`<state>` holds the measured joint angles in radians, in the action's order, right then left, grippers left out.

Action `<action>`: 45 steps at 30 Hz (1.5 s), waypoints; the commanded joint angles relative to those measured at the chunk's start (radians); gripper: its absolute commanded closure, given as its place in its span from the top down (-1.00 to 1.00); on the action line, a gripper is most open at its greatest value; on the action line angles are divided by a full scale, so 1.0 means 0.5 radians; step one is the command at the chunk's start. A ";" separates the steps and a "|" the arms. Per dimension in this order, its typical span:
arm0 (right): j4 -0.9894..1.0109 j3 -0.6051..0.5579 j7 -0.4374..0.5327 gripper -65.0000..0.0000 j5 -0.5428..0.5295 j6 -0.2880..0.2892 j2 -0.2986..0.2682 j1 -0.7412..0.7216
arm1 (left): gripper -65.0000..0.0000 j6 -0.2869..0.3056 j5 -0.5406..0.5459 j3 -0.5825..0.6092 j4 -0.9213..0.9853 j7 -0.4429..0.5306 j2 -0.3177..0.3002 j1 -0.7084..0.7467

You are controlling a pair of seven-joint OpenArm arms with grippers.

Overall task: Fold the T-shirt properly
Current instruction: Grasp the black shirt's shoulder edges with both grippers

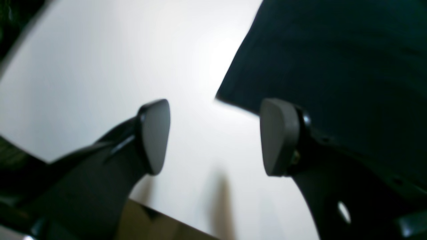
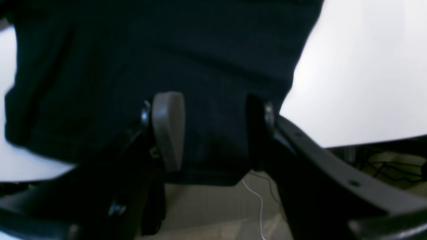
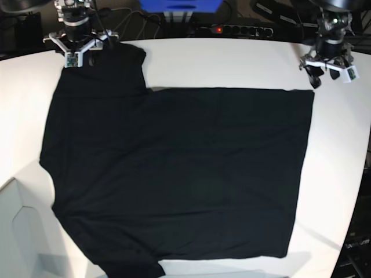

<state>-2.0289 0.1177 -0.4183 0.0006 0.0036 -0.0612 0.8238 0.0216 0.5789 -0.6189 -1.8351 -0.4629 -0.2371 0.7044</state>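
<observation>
large plain black short-sleeved cloth T-shirt (image 3: 174, 174) | spread flat, unfolded, lightly wrinkled | covers most of white tabletop (image 3: 232, 63) | sleeves at left edge, straight hem toward right edge

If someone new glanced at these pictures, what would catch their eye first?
The large black T-shirt spread flat across most of the white table. Next, the two grippers at the far corners: the right gripper over a sleeve, the left gripper just beyond the hem corner, both open.
</observation>
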 commanded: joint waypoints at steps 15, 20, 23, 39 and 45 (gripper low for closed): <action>-0.022 0.009 0.037 -0.06 0.003 0.007 -0.008 -0.035 | 0.26 0.001 -0.002 0.000 0.440 -0.058 -0.021 -0.447; -0.022 0.009 0.037 -0.07 0.003 0.007 -0.008 -0.035 | 0.25 0.103 -0.009 0.135 0.499 -0.042 -0.043 -0.474; -0.022 0.009 0.037 -0.07 0.003 0.007 -0.008 -0.035 | 0.25 0.121 -0.009 0.138 0.526 -0.039 -0.034 -0.477; -0.022 0.187 0.043 -0.05 0.007 0.007 -0.008 -0.035 | -0.53 0.127 -0.005 0.141 0.707 -0.052 -0.040 -0.563; -0.019 0.282 0.043 0.07 0.007 0.007 -0.008 -0.063 | -0.66 0.127 -0.005 0.141 0.707 -0.055 -0.040 -0.582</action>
<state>-2.0239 0.2527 -0.4183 0.0006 0.0040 -0.0631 0.7815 0.0826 0.5743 -0.5495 -1.4788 -0.4484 -0.2516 0.4088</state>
